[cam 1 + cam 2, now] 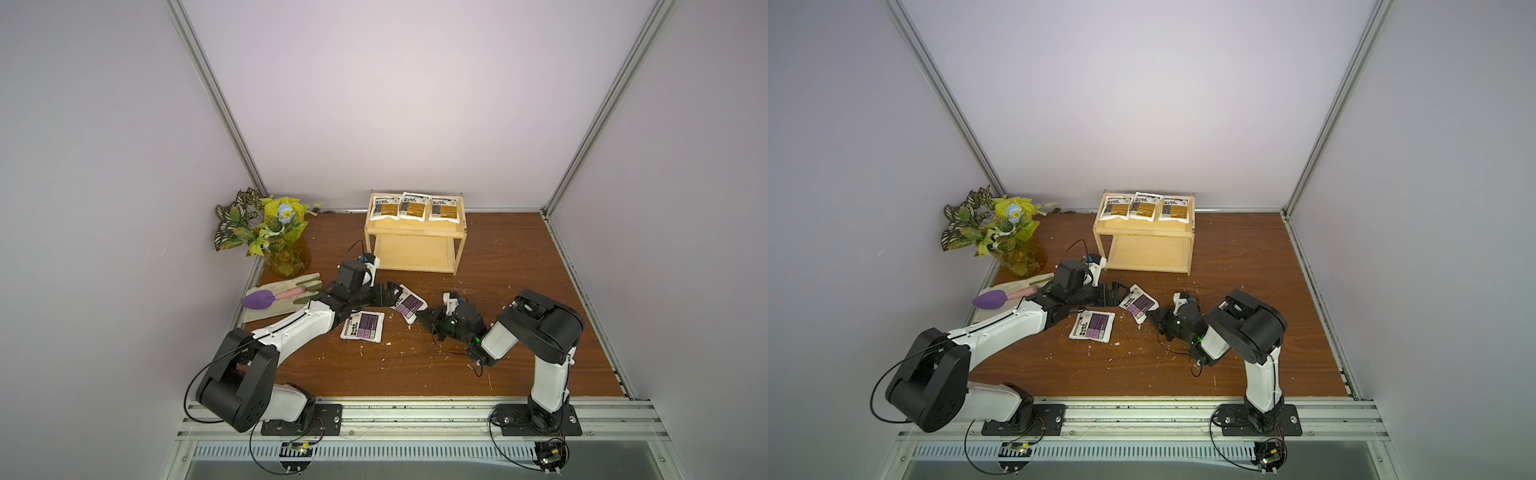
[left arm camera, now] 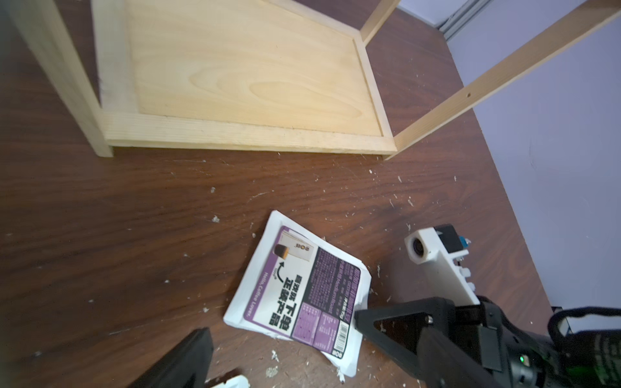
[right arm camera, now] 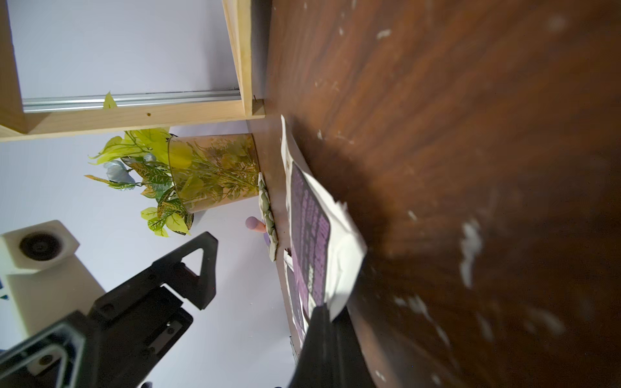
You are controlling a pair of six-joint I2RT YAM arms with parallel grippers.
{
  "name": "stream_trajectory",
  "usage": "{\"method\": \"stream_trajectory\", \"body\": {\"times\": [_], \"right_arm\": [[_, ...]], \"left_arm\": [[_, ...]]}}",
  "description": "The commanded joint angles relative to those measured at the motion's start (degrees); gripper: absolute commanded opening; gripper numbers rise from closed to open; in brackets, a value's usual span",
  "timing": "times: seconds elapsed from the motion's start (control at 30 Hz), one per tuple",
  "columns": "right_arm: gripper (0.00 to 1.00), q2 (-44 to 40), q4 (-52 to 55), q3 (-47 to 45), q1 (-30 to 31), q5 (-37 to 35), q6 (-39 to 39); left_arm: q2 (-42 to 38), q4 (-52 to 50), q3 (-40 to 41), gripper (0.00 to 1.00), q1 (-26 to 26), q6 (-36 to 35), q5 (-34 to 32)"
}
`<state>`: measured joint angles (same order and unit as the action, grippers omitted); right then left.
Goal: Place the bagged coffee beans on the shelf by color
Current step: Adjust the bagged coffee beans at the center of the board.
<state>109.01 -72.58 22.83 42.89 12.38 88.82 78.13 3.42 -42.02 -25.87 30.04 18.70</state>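
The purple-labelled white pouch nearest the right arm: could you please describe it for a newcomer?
On the brown table, before the pale two-tier wooden shelf, lie two purple-labelled white pouches. Only this skewed one has a corner pinched by the right gripper.

Shelf (image 1: 413,233) stands at the rear centre of the table (image 1: 519,270), close to the back wall. On its top tier: three pouches (image 1: 412,206) in a row, side by side. On the table before the shelf: tilted pouch (image 1: 409,305), lying between left gripper (image 1: 390,293) and right gripper (image 1: 422,316). Flat pouch (image 1: 363,326) lies just beside it, nearer the front and leftward. In the rear left corner: plant vase (image 1: 286,259). Glove (image 1: 282,299) lies before it, with a trowel (image 1: 259,299) on the glove.
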Motion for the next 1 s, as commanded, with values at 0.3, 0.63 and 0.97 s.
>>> {"method": "stream_trajectory", "body": {"times": [0.3,0.63,0.97], "right_arm": [[0.0,-11.0,-1.2,1.7,4.0,-8.4,1.2],[0.0,-14.5,1.7,5.3,4.5,-9.4,-0.2],[0.0,-14.6,10.6,1.8,4.6,-3.9,-2.6]], "left_arm": [[-9.6,-4.4,-2.2,0.99,2.3,3.3,-5.1],[-10.5,-5.3,-1.8,0.99,2.5,3.2,-4.7],[-7.0,-3.9,-0.6,1.0,2.5,1.4,2.3]]}}
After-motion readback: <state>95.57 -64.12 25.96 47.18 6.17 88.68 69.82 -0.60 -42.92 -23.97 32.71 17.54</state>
